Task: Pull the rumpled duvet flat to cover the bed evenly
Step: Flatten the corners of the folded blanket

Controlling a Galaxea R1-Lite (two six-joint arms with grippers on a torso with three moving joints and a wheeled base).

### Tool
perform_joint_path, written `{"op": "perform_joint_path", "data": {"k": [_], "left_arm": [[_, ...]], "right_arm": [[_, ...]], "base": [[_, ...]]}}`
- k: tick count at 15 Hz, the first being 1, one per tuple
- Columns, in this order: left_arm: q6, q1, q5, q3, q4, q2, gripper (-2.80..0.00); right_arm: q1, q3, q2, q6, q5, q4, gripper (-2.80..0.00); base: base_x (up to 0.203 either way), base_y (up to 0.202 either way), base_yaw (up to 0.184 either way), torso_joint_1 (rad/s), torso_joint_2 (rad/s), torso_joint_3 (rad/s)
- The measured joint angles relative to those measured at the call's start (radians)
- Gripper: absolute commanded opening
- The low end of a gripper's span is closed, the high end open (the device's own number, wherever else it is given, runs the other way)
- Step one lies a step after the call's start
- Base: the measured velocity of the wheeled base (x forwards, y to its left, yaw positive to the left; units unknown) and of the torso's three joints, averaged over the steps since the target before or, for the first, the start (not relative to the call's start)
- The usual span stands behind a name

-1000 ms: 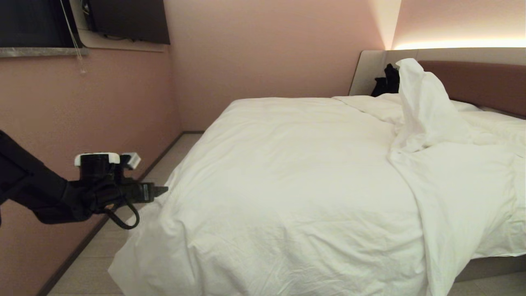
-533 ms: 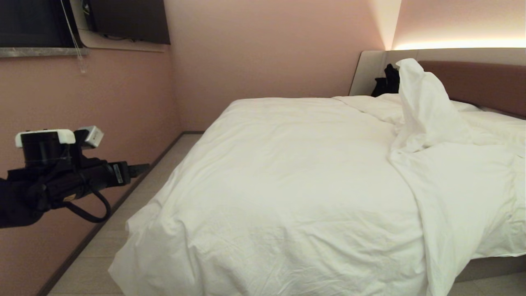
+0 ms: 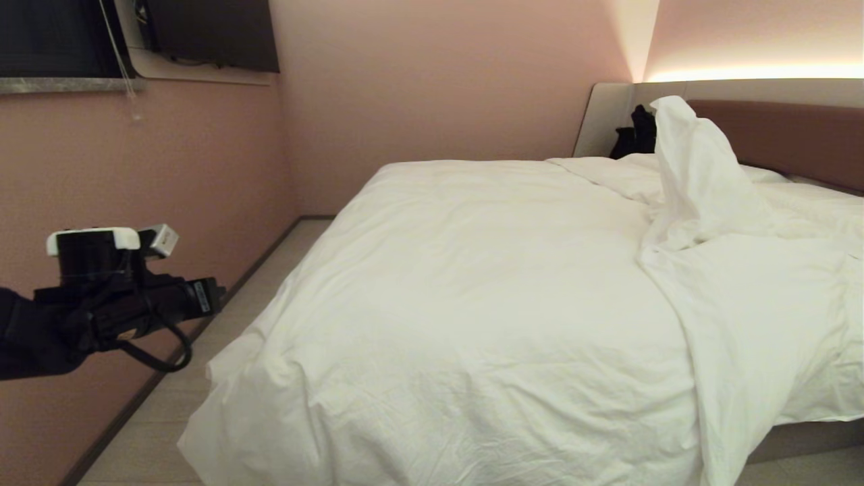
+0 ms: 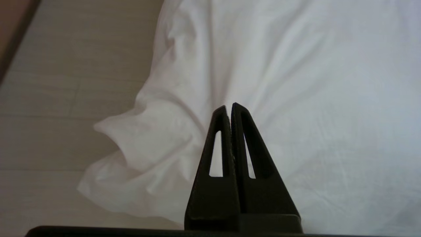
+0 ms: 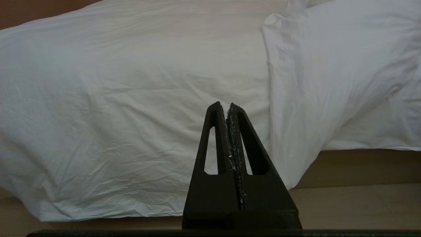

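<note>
The white duvet (image 3: 472, 304) lies over most of the bed (image 3: 803, 439) and hangs to the floor at the near corner. By the brown headboard (image 3: 790, 135) one part of it stands up in a tall peak (image 3: 695, 162), and a folded strip (image 3: 742, 337) runs down the right side. My left gripper (image 3: 219, 293) hovers left of the bed over the floor, apart from the duvet's edge. In the left wrist view the left gripper (image 4: 229, 107) is shut with nothing between its fingers, above the duvet's rumpled corner (image 4: 131, 148). My right gripper (image 5: 227, 105) is shut and empty, facing the duvet's hanging side (image 5: 131, 98).
A pink wall (image 3: 135, 169) stands close on the left, with a narrow strip of floor (image 3: 175, 405) between it and the bed. A dark screen (image 3: 209, 34) hangs high on the wall. Something black (image 3: 638, 131) rests against the headboard's left end.
My left gripper has drawn back leftward from the duvet's side edge towards the wall, and its fingers have closed. The duvet's edge there has dropped a little.
</note>
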Motion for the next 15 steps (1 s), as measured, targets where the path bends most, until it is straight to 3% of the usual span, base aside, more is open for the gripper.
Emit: {"op": "perform_joint_path", "data": {"k": [4,6,15], "left_arm": [[-0.076,0.007,0.007,-0.119,0.022,0.144,-2.80],[-0.097,0.011,0.007,-0.179,0.089,0.190,-2.80],[-0.242,0.018,-0.001,-0.843,0.889,0.414,-2.80]], "right_arm": [[0.000,0.000,0.000,0.000,0.000,0.000,-2.80],[0.000,0.000,0.000,0.000,0.000,0.000,-2.80],[0.000,0.000,0.000,0.000,0.000,0.000,-2.80]], "base": [[0.000,0.000,0.000,0.000,0.00,0.000],[0.000,0.000,0.000,0.000,0.00,0.000],[0.000,0.000,0.000,0.000,0.00,0.000]]}}
